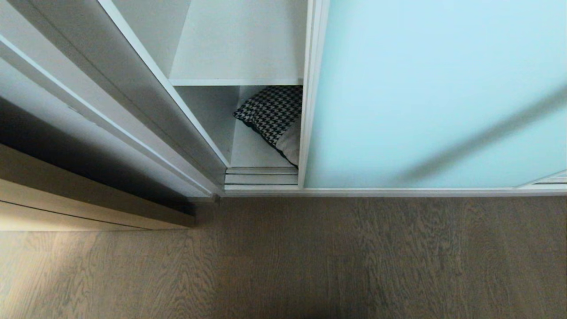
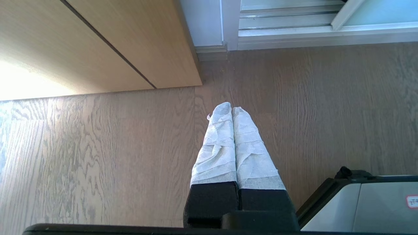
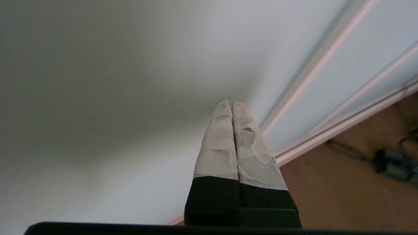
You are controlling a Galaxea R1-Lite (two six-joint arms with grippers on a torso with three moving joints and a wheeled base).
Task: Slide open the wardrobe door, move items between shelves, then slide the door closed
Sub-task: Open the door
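The sliding wardrobe door point(image 1: 434, 93), frosted pale aqua glass in a thin pale frame, fills the right of the head view and leaves a gap at its left edge. Through the gap a houndstooth cushion point(image 1: 274, 117) lies on the lowest white shelf point(image 1: 250, 153), partly hidden behind the door frame. An empty white shelf point(image 1: 234, 48) sits above it. My right gripper point(image 3: 232, 103) is shut and empty, close in front of the door glass point(image 3: 114, 98). My left gripper point(image 2: 232, 109) is shut and empty, hanging over the floor. Neither arm shows in the head view.
A light wood cabinet point(image 1: 79, 199) point(image 2: 107, 42) stands left of the wardrobe. Grey wood-grain floor point(image 1: 310, 257) spreads in front. The door's bottom track point(image 1: 261, 176) runs along the sill. A dark cable and plug point(image 3: 388, 160) lie on the floor by the wardrobe. Part of my base point(image 2: 369, 205) shows beside the left gripper.
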